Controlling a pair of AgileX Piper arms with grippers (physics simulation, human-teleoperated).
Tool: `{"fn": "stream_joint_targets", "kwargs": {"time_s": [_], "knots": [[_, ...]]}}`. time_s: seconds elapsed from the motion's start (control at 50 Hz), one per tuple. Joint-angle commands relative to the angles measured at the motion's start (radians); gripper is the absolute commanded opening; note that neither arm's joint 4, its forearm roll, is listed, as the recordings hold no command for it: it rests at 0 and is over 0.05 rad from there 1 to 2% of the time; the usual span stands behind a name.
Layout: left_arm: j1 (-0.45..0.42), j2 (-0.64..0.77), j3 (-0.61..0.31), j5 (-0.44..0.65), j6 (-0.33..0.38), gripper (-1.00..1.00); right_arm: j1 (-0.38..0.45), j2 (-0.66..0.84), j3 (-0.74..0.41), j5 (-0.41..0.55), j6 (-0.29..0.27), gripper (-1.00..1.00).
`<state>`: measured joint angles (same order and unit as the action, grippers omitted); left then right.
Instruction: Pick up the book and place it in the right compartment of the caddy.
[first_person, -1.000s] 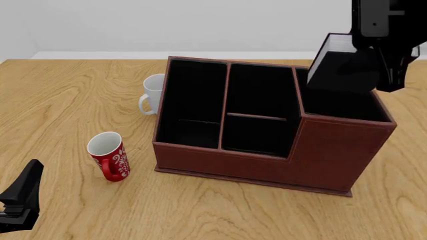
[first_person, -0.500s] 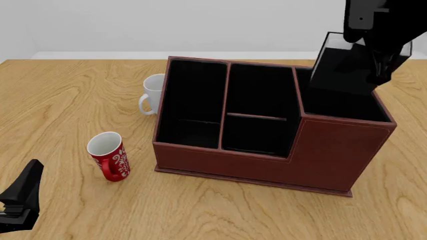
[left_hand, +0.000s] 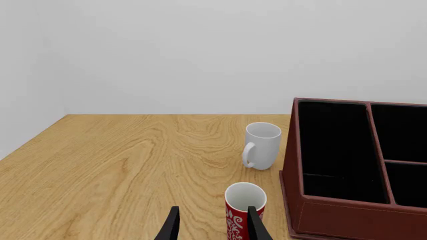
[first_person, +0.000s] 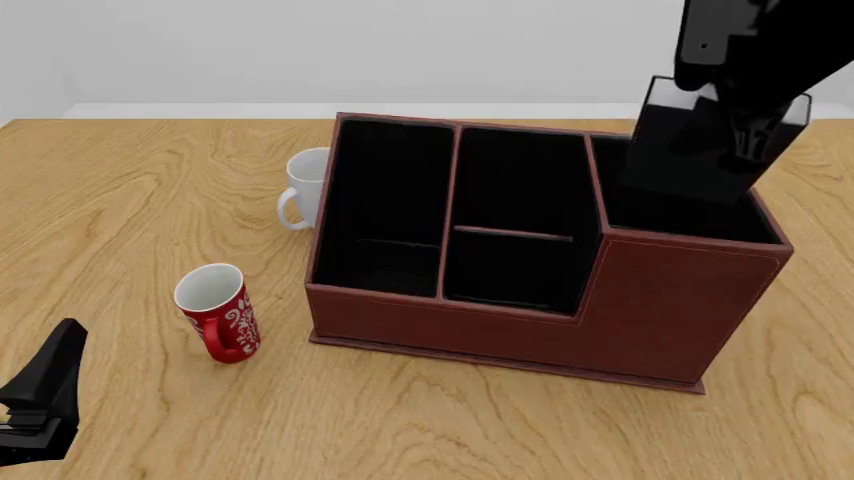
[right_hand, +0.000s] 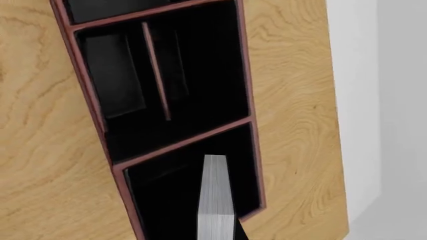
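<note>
The black book (first_person: 687, 150) with its white page edge hangs nearly upright in my right gripper (first_person: 731, 118), which is shut on its upper part. Its lower end sits at the mouth of the caddy's right compartment (first_person: 674, 212), the tall-walled section at the right end of the reddish-brown caddy (first_person: 534, 320). In the right wrist view the book's page edge (right_hand: 215, 195) points down into that compartment (right_hand: 167, 200). My left gripper (first_person: 40, 400) is open and empty, low at the near left; it also shows in the left wrist view (left_hand: 213, 230).
A red patterned mug (first_person: 218, 312) stands left of the caddy, just ahead of my left gripper's fingers (left_hand: 255, 225). A white mug (first_person: 306, 188) stands by the caddy's far left corner. The caddy's two lower-fronted sections (first_person: 454, 210) hold nothing visible.
My right gripper has turned the book from tilted to nearly upright and lowered it towards the right compartment. The left arm has not moved.
</note>
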<state>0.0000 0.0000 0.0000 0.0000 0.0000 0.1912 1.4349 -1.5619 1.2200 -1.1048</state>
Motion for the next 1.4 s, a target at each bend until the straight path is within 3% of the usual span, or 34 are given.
{"fn": "stream_joint_targets", "kwargs": {"time_s": [0.02, 0.16, 0.26, 1.4], "knots": [[0.0, 0.0, 0.0, 0.0, 0.0, 1.0, 0.007, 0.01, -0.004, 0.0, 0.047, -1.0], [0.0, 0.0, 0.0, 0.0, 0.0, 1.0, 0.023, 0.024, -0.008, 0.0, 0.084, -1.0], [0.0, 0.0, 0.0, 0.0, 0.0, 1.0, 0.0, 0.033, 0.014, 0.0, 0.075, -1.0], [0.0, 0.0, 0.0, 0.0, 0.0, 1.0, -0.006, 0.162, 0.052, -0.002, 0.192, -1.0]]}}
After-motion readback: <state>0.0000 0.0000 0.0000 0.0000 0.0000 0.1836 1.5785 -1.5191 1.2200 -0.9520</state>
